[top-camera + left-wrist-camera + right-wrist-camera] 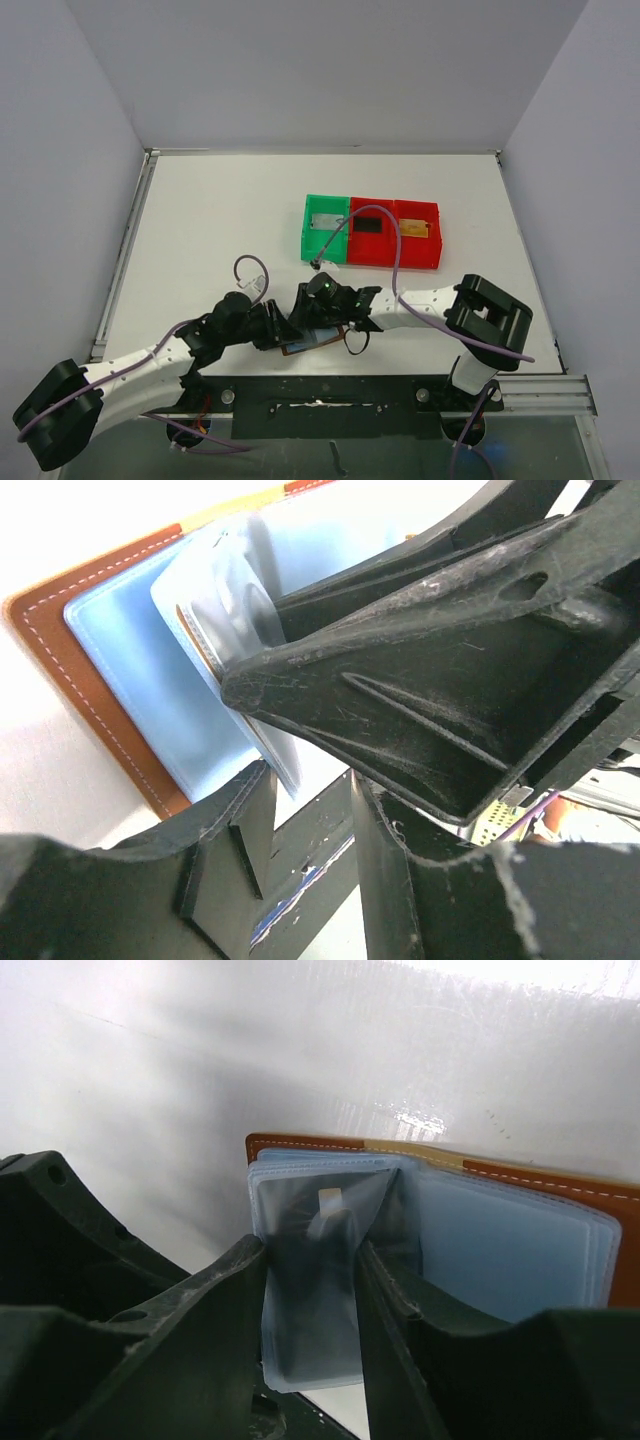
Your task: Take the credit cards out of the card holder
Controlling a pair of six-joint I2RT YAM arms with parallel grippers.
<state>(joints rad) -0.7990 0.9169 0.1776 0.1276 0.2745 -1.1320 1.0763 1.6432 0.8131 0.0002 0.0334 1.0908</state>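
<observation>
Already out: the pale grey card [325, 222] lies in the green tray [309, 248], the black card [368, 226] in the middle red tray [370, 258], and the golden-orange card [415, 229] in the right red tray [436, 252], all at the far middle of the desk [200, 230].
Card holder: the card holder [312, 343] lies open by the near edge of the desk, well apart from the trays and between the two tools. Its brown leather is underneath and its grey-blue sleeves fan upward.
Right tool: the right tool [310, 1260] is drawn in to a middling gap around one clear sleeve [305, 1330], with both fingers against the sleeve's edges, which look bowed.
Left tool: the left tool [310, 780] sits at the holder's other side with its jaws partly apart. A sleeve corner reaches between the tips, but I cannot tell whether it grips anything.
Sleeve contents: the other sleeves in view look pale and empty. The pinched one is dark and see-through, so I cannot tell whether it holds a card.
Progress: judged near its end, since three cards are already sorted.
Left to do: probably a check of the remaining sleeves, then letting the holder go.
</observation>
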